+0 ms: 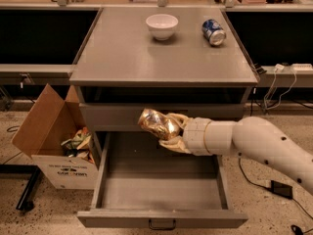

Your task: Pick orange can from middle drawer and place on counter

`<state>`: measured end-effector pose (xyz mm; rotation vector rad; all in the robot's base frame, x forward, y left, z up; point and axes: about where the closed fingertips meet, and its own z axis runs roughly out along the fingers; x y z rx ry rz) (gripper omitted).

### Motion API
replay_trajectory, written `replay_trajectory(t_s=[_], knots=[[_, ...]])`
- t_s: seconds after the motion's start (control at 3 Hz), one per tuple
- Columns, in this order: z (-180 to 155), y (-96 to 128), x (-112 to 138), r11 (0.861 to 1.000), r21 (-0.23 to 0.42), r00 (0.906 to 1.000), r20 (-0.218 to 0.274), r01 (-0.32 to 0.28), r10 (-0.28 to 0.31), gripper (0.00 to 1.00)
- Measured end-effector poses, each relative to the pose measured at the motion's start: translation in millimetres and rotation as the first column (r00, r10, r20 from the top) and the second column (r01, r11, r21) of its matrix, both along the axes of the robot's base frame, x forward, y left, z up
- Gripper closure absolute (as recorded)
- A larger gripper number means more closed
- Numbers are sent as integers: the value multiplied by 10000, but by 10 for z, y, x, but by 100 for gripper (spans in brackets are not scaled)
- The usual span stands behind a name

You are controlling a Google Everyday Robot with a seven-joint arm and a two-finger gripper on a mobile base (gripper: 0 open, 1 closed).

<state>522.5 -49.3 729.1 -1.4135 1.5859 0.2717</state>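
hand point(171, 132) clasping orange can point(156, 123), above open middle drawer point(161, 187), white bowl point(162, 26) on counter point(127, 53)

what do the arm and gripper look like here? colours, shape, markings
The arm is a thick, smooth, rounded off-white tube with small dark dots along it; no loose cables show on it. The wrist collar is paler and segmented. The gripper, above the open middle drawer and shut on the orange can, has two stubby cream-yellow fingers.

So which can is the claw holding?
The orange can, shiny gold, in the claw above the open middle drawer. The blue can lies on the counter.
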Motion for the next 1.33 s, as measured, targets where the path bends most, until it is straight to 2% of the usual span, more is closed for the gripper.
replay_trajectory(t_s=[0.67,1.0,1.33], knots=[[36,-17,70,9998,-14,9997,73,217,-216,100],[329,-139,333,9982,102,9974,412,589,-592,100],[833,-336,637,9946,64,9910,846,1038,-1040,100]])
